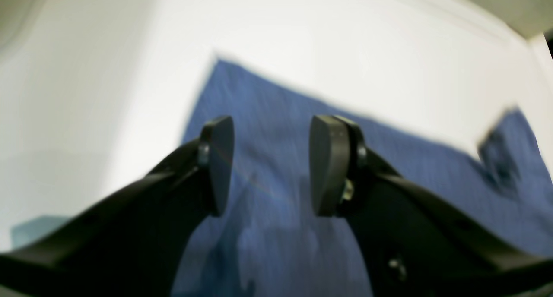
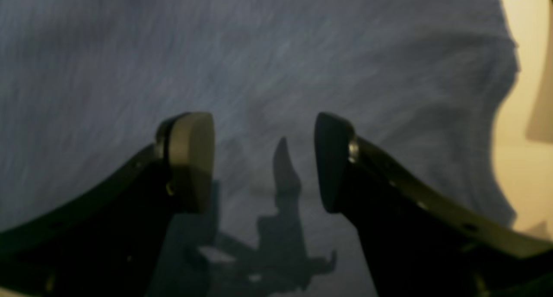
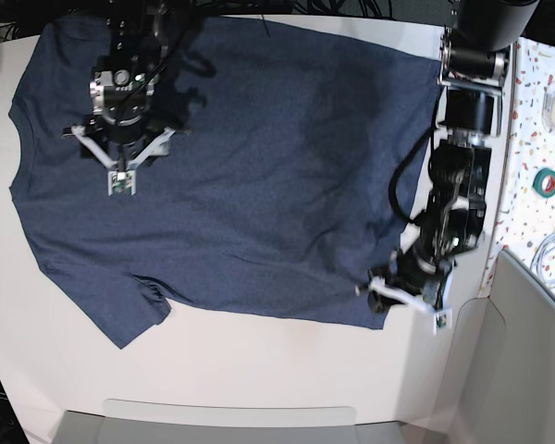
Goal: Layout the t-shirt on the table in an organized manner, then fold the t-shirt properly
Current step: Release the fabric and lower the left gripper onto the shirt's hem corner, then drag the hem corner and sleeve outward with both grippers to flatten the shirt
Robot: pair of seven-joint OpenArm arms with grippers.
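t-shirt [image 3: 250,166] lies spread flat on the table [image 3: 259,370], back side up, long axis left-right in the base view, sleeves at the left. my left gripper [image 3: 409,301] hangs just past its near-right corner, fingers apart, holding nothing. my right gripper [image 3: 120,159] hovers over the far-left shoulder area, fingers apart too. left arm is nearer that hem corner for the next fold.

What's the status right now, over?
Left gripper open above the shirt's corner. Right gripper open over t-shirt. Shirt spread flat on table, unfolded. Nothing in the way.
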